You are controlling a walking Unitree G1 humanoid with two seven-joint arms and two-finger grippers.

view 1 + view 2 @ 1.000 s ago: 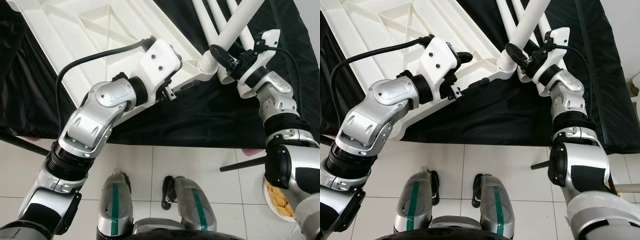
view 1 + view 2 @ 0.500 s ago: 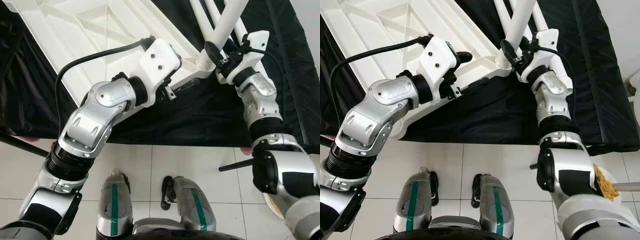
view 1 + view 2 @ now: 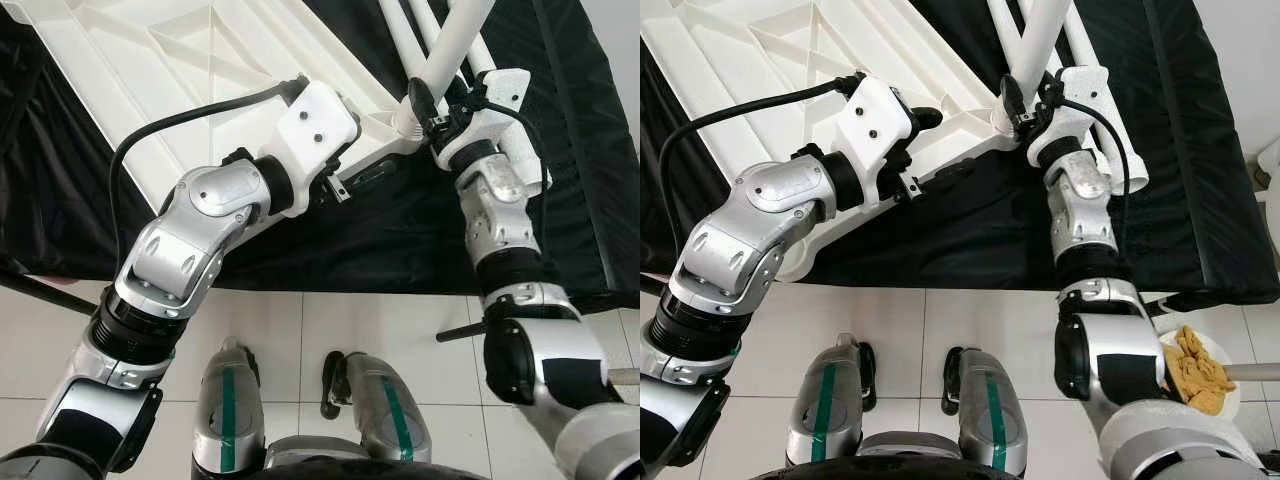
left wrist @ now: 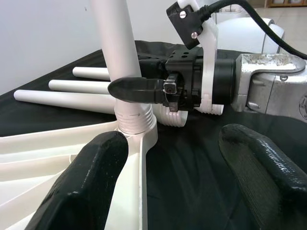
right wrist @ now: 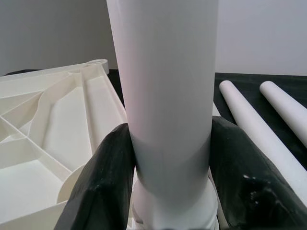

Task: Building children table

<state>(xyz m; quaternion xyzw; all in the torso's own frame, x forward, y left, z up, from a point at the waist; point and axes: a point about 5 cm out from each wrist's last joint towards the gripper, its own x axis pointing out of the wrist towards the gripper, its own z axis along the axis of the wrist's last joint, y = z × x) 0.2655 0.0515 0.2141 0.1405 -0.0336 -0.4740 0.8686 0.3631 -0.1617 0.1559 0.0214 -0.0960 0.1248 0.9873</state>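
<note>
A white plastic tabletop (image 3: 150, 70) lies upside down on a black cloth. At its near right corner a white leg (image 3: 455, 40) stands in the ribbed corner socket (image 4: 136, 127). My right gripper (image 3: 425, 105) is shut on this leg just above the socket, and its fingers (image 5: 103, 182) press both sides of the tube (image 5: 165, 96). My left gripper (image 3: 365, 175) is open at the tabletop's near rim, a short way left of the socket. One of its fingers (image 4: 91, 177) rests over the rim, the other over the cloth.
Spare white legs (image 4: 67, 98) lie on the black cloth (image 3: 400, 240) behind the socket. On the tiled floor at the right are a white basin with yellow-brown cloth and a black rod (image 3: 465, 328). My own legs (image 3: 300, 420) stand close to the cloth's front edge.
My right arm has swung left towards the corner, and the leg it holds has gone from leaning right to standing more upright in the socket. The left arm has stayed put.
</note>
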